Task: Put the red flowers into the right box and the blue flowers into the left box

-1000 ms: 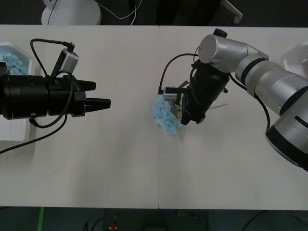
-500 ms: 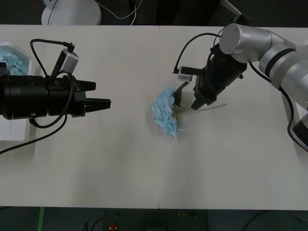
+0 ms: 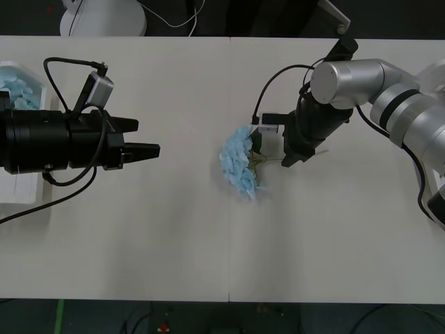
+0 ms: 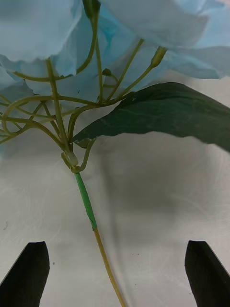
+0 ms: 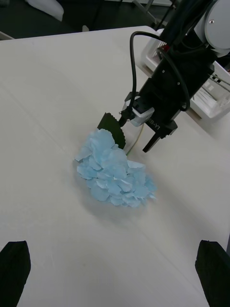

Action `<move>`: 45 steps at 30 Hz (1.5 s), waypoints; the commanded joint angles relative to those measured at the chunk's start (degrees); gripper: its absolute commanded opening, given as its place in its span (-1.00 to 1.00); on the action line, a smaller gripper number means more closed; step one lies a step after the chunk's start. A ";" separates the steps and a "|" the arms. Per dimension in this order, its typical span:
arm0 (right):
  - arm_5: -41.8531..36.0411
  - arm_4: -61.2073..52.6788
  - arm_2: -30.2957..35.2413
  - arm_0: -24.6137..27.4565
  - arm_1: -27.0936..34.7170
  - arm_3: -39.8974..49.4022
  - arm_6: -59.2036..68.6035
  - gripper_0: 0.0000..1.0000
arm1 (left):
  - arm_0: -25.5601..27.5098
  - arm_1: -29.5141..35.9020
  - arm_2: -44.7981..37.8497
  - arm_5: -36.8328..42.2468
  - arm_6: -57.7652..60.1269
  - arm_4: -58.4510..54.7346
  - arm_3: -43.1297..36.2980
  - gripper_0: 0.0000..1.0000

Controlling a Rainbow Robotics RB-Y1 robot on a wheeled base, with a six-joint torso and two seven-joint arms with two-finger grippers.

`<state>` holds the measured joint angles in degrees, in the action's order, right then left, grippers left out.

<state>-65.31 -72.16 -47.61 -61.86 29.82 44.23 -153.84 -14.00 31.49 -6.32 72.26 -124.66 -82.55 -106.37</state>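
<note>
One of the blue flowers [image 3: 240, 167] lies on its side at mid-table, its cluster facing my left arm and its thin stem [image 4: 86, 201] pointing right. My right gripper [image 3: 288, 158] hangs open just above that stem, one black finger on either side of it and nothing gripped; it also appears beyond the bloom [image 5: 115, 172] as the right gripper [image 5: 137, 134]. My left gripper [image 3: 148, 136] is open and empty, held level well to the left of the flower. The left box [image 3: 21, 191] holds more blue flowers [image 3: 17, 90]. A corner of the right box [image 3: 427, 80] is visible. A bit of red shows in the right box.
A broad green leaf [image 4: 158, 115] sticks out from the stem under the petals. Cables loop off both wrists. The white table [image 3: 208, 243] is bare around the flower, and its front edge runs along the bottom of the front view.
My right gripper opened and moved off the flower toward the right, coming down a little toward the stem. The bloom shifted slightly. My left arm stayed still.
</note>
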 commanded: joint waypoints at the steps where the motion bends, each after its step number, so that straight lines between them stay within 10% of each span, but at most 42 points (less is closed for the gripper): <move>1: 2.30 0.80 -0.46 1.40 1.38 1.82 -1.16 0.64 | 1.34 -0.64 -1.59 -0.80 -5.07 0.29 -2.09 1.00; 21: 13.11 5.72 -0.99 8.43 3.85 13.34 -1.16 0.61 | 1.52 -0.73 -1.59 -0.80 -5.60 0.29 -2.09 1.00; 27: 16.53 7.39 -0.99 10.27 4.55 15.45 -1.16 0.14 | 1.52 -0.73 -1.59 -0.89 -5.60 0.29 -2.09 1.00; 30: 17.85 8.18 -0.99 10.98 5.08 16.59 -1.16 -0.77 | 1.43 -0.73 -1.59 -0.98 -5.68 0.29 -2.00 1.00; 32: 18.29 8.44 -0.99 10.98 5.16 16.68 -1.16 -1.00 | 1.52 -0.73 -1.59 -0.98 -5.68 0.29 -2.09 1.00; 45: 18.47 7.04 -0.73 11.33 5.60 18.43 -1.16 -1.00 | 1.61 -0.73 -1.59 -0.98 -5.77 0.29 -2.09 1.00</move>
<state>-46.56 -63.55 -48.22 -50.94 32.89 59.58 -153.84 -13.69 31.48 -6.32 72.02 -126.27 -82.54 -106.38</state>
